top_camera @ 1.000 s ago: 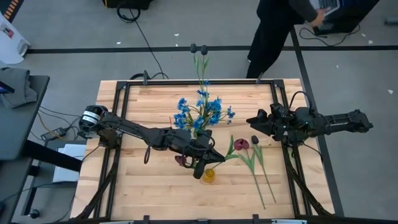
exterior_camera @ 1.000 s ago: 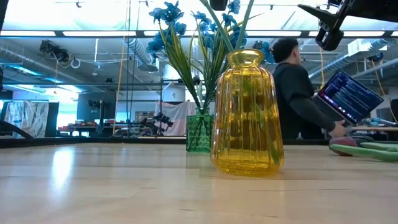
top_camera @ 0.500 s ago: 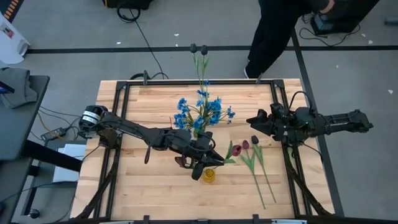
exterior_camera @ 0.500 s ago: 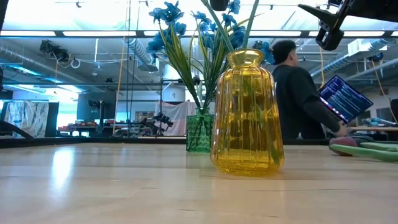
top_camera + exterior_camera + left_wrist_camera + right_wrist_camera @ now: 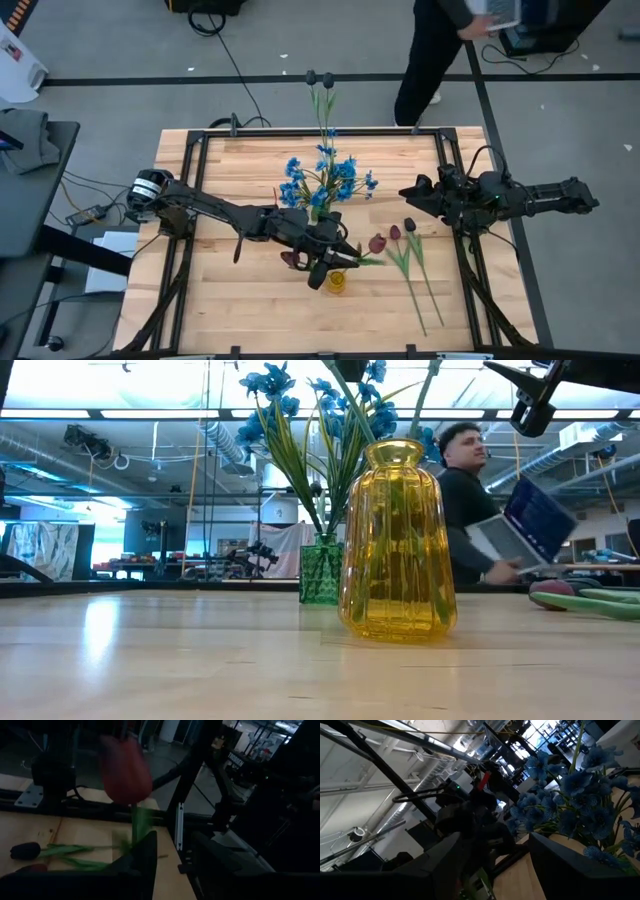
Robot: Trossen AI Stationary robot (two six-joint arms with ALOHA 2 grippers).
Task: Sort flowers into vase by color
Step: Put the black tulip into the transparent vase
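My left gripper [image 5: 338, 252] hovers just above the yellow vase [image 5: 336, 283], part open at a dark red tulip [image 5: 376, 243] whose head points toward the table's right. In the low view a green stem [image 5: 424, 388] slants up out of the yellow vase's mouth [image 5: 397, 540]. Blue sprays [image 5: 325, 178] stand in a green vase [image 5: 321, 570] behind it. Two more tulips [image 5: 415, 265] lie flat on the table to the right. My right gripper [image 5: 408, 192] waits open in the air over the table's right part. My left gripper no longer pinches the tulip's green stem [image 5: 136, 822] a little below the red head [image 5: 125, 770], between its two fingers. The fingers lie across the stem. The flower is lifted and tilted, its head out past the fingers toward the table's right. The gripper hides the stem's lower part in the high view.
Two thin dark-headed stems [image 5: 318, 88] reach past the table's far edge. A dark red bud [image 5: 290, 258] shows beside the left gripper. A person [image 5: 430, 60] with a laptop moves behind the far edge. Bare wood lies along the near edge and on the left part [image 5: 220, 300].
The released tulip has tipped: its head swung toward the near edge and closer to the yellow vase, while in the low view the stem above the vase mouth leaned further right. My left gripper stayed over the vase. The person behind the table moved.
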